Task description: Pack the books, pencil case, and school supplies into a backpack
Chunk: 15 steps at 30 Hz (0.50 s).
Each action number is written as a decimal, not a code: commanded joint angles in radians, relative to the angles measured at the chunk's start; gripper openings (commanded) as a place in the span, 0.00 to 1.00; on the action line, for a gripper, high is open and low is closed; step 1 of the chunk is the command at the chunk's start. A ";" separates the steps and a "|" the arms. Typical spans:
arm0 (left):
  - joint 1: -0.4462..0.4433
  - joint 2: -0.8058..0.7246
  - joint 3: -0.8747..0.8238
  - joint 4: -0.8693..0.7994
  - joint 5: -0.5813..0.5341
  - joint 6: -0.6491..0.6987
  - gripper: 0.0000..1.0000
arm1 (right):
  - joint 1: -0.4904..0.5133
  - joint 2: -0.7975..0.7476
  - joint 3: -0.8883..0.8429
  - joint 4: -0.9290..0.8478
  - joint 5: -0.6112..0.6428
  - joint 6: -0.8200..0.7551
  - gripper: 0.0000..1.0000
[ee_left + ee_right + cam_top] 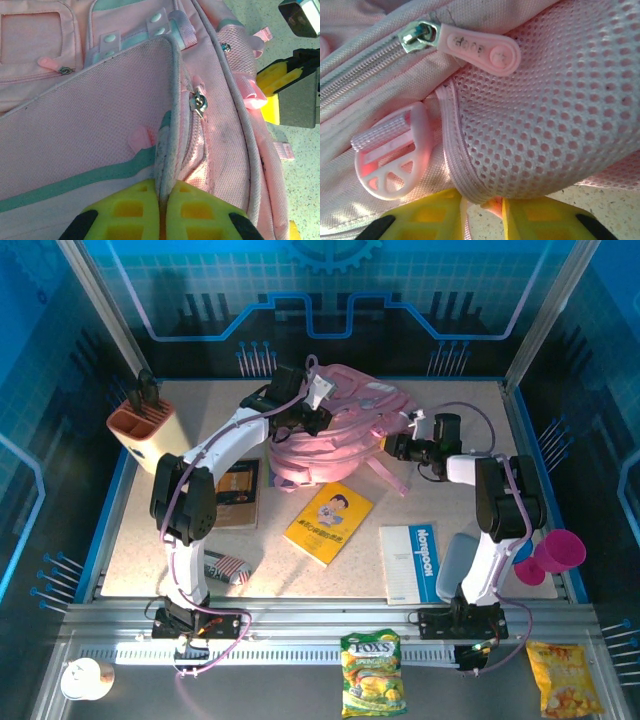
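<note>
- Backpack lies flat at the far middle of the table, between the two grippers.
- Left gripper is at its far-left side. The jaws are pressed together on the piped edge of a flap, and that edge runs straight away from the jaws.
- Right gripper is at its right side. The jaws stand narrowly apart with the rim of the mesh pocket between them. Cannot tell if they bite yet.
- Zipper pull sits just past the right jaws, up the side of the bag. The right arm is the nearer one to it.
- Judgement: the bag needs holding from both sides before the zip can be run open.
- Books and pencil case lie unpacked on the table, nearer the bases.
</note>
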 commanded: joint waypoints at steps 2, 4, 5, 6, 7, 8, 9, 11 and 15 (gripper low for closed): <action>0.021 -0.077 0.011 0.075 0.016 -0.046 0.00 | 0.023 0.021 0.050 -0.059 0.058 -0.040 0.29; 0.022 -0.077 0.010 0.075 0.016 -0.046 0.00 | 0.026 0.023 0.058 -0.070 0.065 -0.047 0.28; 0.022 -0.077 0.009 0.075 0.016 -0.046 0.00 | 0.028 0.023 0.061 -0.075 0.068 -0.050 0.27; 0.022 -0.076 0.011 0.075 0.015 -0.045 0.00 | 0.029 0.024 0.062 -0.077 0.072 -0.052 0.25; 0.022 -0.075 0.010 0.075 0.015 -0.047 0.00 | 0.029 0.023 0.063 -0.078 0.073 -0.057 0.22; 0.022 -0.075 0.011 0.075 0.016 -0.047 0.00 | 0.032 0.023 0.064 -0.079 0.073 -0.062 0.18; 0.022 -0.073 0.010 0.076 0.016 -0.049 0.00 | 0.034 0.021 0.063 -0.081 0.073 -0.065 0.16; 0.023 -0.069 0.009 0.075 0.018 -0.051 0.00 | 0.040 0.009 0.056 -0.086 0.077 -0.087 0.09; 0.022 -0.055 0.012 0.077 0.022 -0.057 0.00 | 0.062 -0.052 0.011 -0.103 0.105 -0.130 0.05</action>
